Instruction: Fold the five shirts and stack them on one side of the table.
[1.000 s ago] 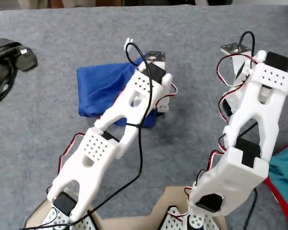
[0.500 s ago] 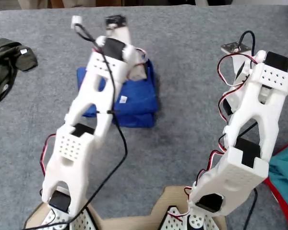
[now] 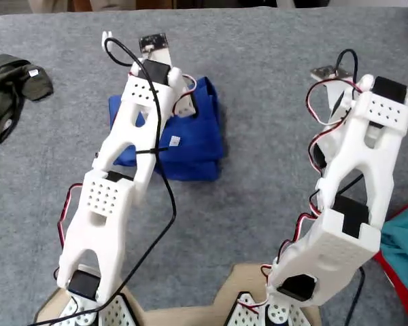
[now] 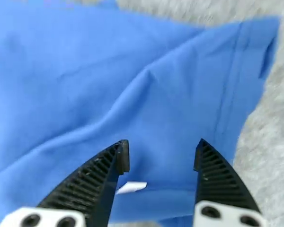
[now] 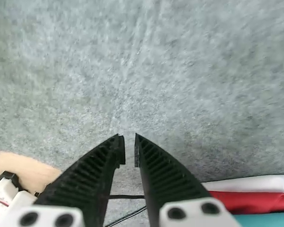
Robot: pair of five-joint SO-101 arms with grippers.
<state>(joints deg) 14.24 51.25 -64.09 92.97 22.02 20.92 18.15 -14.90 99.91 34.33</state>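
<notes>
Where left arm [image 3: 141, 102] crosses, blue shirt [image 3: 198, 144] half hidden

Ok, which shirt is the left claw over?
The blue shirt, folded mid-scene, lies under the open left claw. The dark green shirt sits far left, the teal shirt far right.

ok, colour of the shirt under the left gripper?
The shirt is plain blue; the left wrist view shows it best.

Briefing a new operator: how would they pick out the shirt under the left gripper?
On the grey table, look left of centre, beneath the left gripper. The blue shirt lies there folded into a block; its neighbour, the dark shirt at the left edge, is crumpled.
</notes>
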